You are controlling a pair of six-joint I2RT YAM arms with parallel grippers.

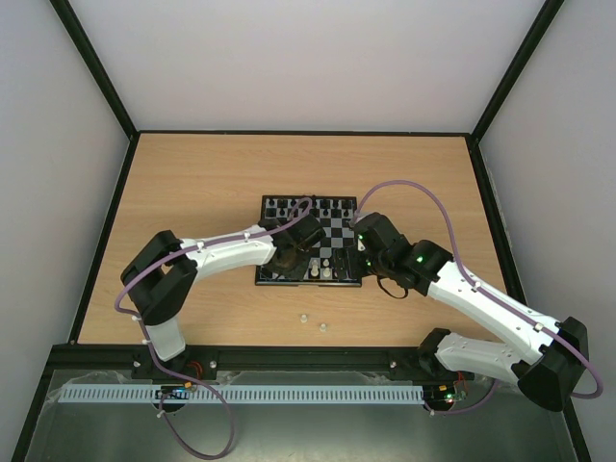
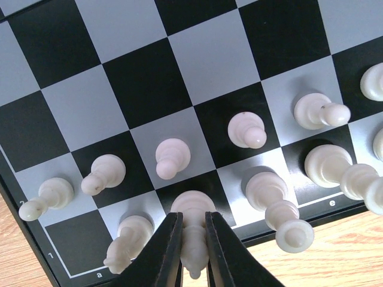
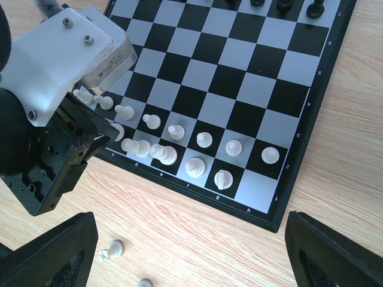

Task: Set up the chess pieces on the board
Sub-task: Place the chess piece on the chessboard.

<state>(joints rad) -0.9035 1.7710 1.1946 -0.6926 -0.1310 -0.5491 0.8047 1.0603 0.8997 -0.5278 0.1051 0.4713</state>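
White chess piece [image 2: 192, 209]: likely light, stiff, slick. Left gripper [image 2: 192, 220] is clamping its slim middle at six o'clock on the board [image 2: 203, 54]. Right gripper [image 3: 191, 220] is hanging released.

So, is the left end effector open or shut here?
Shut on a white piece: the left wrist view shows the left end effector clamping it from both sides, on the board.

Chequered black-and-grey board [image 2: 143, 84]; cream and black chess pieces [image 2: 173, 156].
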